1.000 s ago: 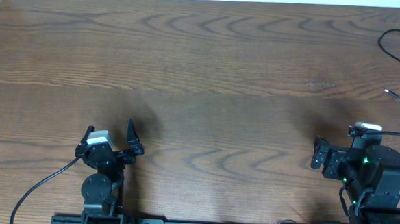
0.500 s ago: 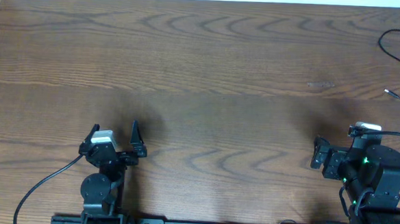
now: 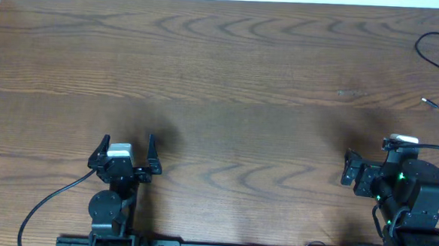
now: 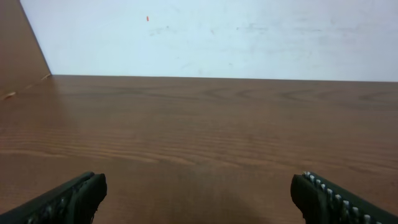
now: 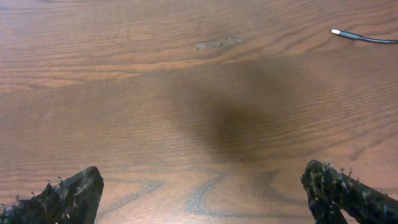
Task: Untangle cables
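Black cords (image 3: 418, 44) well beyond right gripper (image 3: 347, 167)

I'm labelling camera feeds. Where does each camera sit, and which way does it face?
Overhead: above the table, looking straight down; both arms at its near edge.
Left wrist: on the left arm, facing across the table to a white wall; left gripper open.
Right wrist: on the right arm, tilted down at the wood; right gripper open.
Overhead and right wrist share a black cord's plug end and a scuff.
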